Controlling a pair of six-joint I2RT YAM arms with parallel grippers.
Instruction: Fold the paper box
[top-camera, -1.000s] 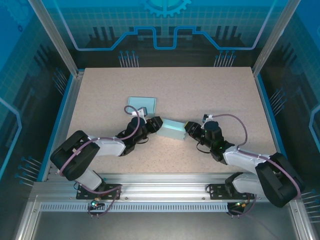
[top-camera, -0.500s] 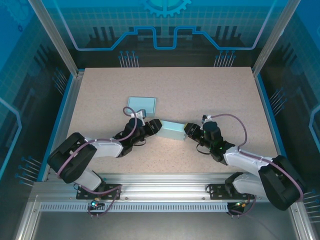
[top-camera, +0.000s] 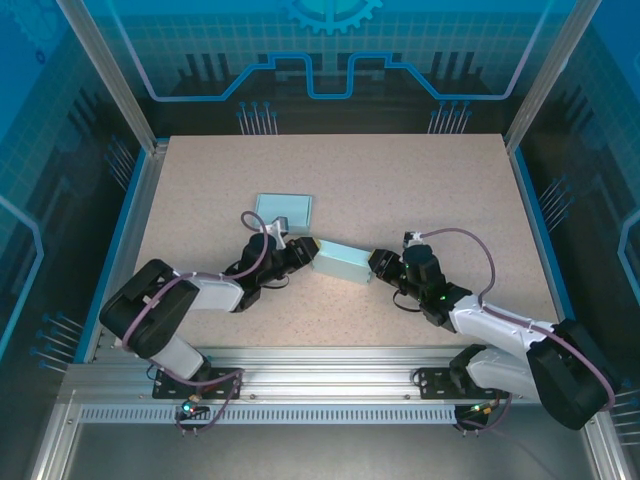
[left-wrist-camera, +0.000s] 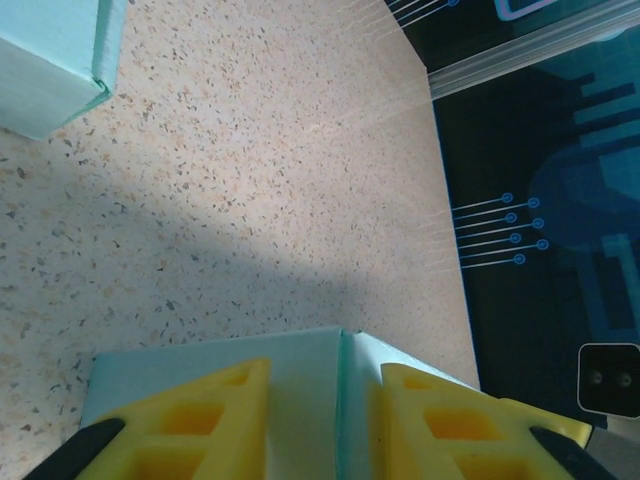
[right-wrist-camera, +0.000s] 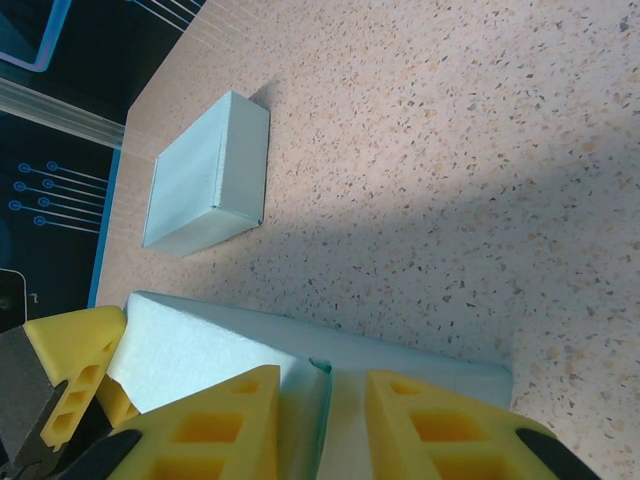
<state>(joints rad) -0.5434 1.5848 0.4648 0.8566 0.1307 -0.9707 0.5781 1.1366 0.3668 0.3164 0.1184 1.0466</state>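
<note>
The paper box (top-camera: 342, 263), pale teal, lies low over the table between both arms. My left gripper (top-camera: 308, 255) is shut on its left end. In the left wrist view the yellow fingers (left-wrist-camera: 180, 425) sit either side of a folded edge of the box (left-wrist-camera: 305, 385), with the left gripper (left-wrist-camera: 325, 425) closed over that seam. My right gripper (top-camera: 378, 266) is shut on the box's right end. From the right wrist, the right gripper (right-wrist-camera: 322, 425) pinches a wall of the box (right-wrist-camera: 200, 350), and a finger of the left gripper (right-wrist-camera: 75, 345) shows at the far end.
A second, closed teal box (top-camera: 284, 210) lies on the speckled table (top-camera: 420, 190) just behind the left arm; it also appears as a box (right-wrist-camera: 205, 185) in the right wrist view and a box (left-wrist-camera: 50, 60) in the left wrist view. Metal frame posts (top-camera: 540, 90) edge the table.
The left gripper widened, then closed in on the box's left end. The box and the right gripper shifted slightly left. The right gripper's hold is unchanged.
</note>
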